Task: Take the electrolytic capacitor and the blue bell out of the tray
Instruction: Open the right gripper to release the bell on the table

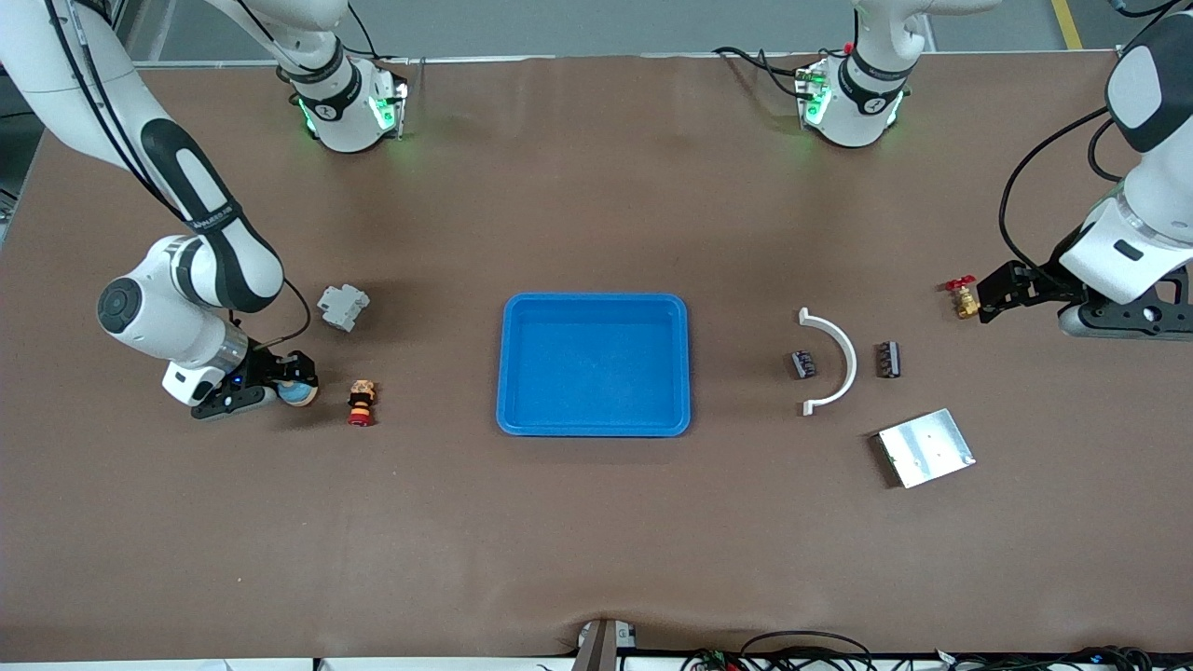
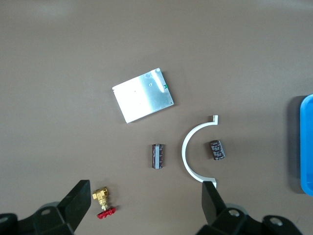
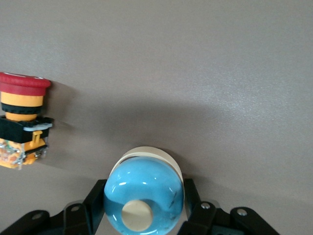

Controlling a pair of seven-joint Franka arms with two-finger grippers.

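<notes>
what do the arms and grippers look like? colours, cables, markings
Both arms are glossy white with black joint bands; the right arm's black band carries small white lettering. Bases glow green at the table edge. Black cables run along each arm. The left gripper and right gripper are matte black with two angular fingers and visible bolt holes.

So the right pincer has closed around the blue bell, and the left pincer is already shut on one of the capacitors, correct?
Not quite. The right pincer does have the blue bell between its fingers, but the left pincer holds nothing. The left wrist view shows its fingers spread open in the air, with both capacitors lying on the table by the white curved bracket.
</notes>
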